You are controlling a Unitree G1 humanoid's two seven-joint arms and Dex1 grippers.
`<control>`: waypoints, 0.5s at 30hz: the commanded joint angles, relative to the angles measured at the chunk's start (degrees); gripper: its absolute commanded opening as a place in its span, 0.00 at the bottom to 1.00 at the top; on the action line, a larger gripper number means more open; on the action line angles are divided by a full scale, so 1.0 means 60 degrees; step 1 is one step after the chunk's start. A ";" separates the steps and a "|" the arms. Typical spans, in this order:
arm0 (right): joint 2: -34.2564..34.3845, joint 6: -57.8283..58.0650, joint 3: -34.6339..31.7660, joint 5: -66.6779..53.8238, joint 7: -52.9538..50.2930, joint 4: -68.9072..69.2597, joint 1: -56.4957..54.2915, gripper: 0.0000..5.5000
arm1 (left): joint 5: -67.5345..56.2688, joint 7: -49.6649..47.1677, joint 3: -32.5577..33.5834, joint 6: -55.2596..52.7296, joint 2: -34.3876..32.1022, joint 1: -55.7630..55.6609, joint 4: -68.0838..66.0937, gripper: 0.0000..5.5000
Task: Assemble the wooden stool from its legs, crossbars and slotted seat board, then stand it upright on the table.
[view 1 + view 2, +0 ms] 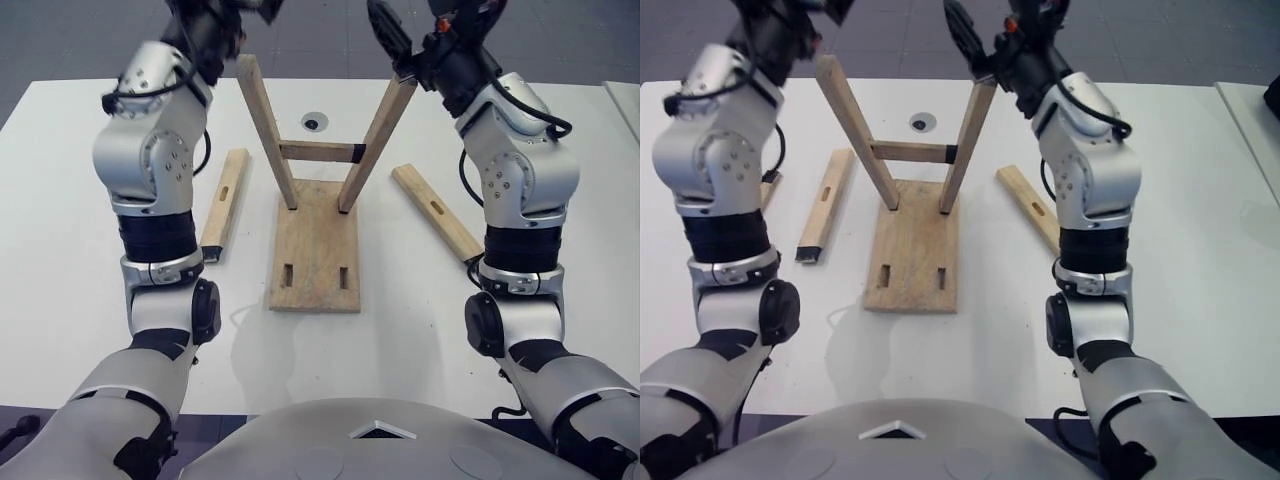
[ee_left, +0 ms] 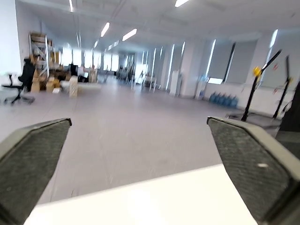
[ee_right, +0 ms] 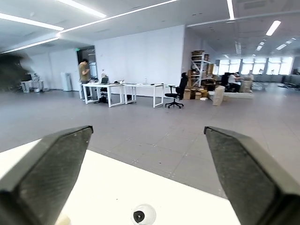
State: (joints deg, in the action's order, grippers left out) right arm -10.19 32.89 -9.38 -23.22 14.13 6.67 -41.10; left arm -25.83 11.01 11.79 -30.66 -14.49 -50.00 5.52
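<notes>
A white bench (image 1: 80,260) seen from above, with a partly built wooden stool at its middle. The seat board (image 1: 315,250) lies flat, its long side running from near to far, and two slots (image 1: 288,275) show in its near end. Two legs stand in its far end and lean apart towards the top: the left standing leg (image 1: 266,130) tilts left and the right standing leg (image 1: 377,145) tilts right. A short crossbar (image 1: 318,152) (dark at its right end) joins them about halfway up. Two more legs lie flat on the bench, apart from the board: the left loose leg (image 1: 225,200) just left of it and the right loose leg (image 1: 437,212) to its right, angled outward at its near end. A small round socket (image 1: 314,122) sits in the bench top beyond the stool. Both arms are raised at the far side. The left pincer (image 2: 139,121) is up beside the top of the left standing leg, fingers spread wide with nothing between them. The right pincer (image 3: 148,127) is up by the top of the right standing leg, one dark finger (image 1: 386,32) just above the wood, and it too is spread wide around nothing.
</notes>
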 commanded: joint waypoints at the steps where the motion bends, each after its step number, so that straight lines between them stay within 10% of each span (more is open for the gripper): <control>1: -0.0037 0.0457 -0.0695 -0.0642 -0.0492 0.1110 0.0180 0.95 | -0.0112 0.0193 0.0558 -0.0005 -0.0667 0.0388 0.0340 0.98; 15: -0.0397 0.1613 -0.1505 -0.1203 -0.1065 0.3898 0.4786 0.98 | 0.1786 0.1788 0.1660 0.2510 -0.2423 0.7569 -0.0582 0.93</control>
State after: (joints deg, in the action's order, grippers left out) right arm -11.83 41.27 -17.54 -29.53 8.20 28.43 -14.93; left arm -16.84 19.47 21.72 -18.15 -27.89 -9.01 4.56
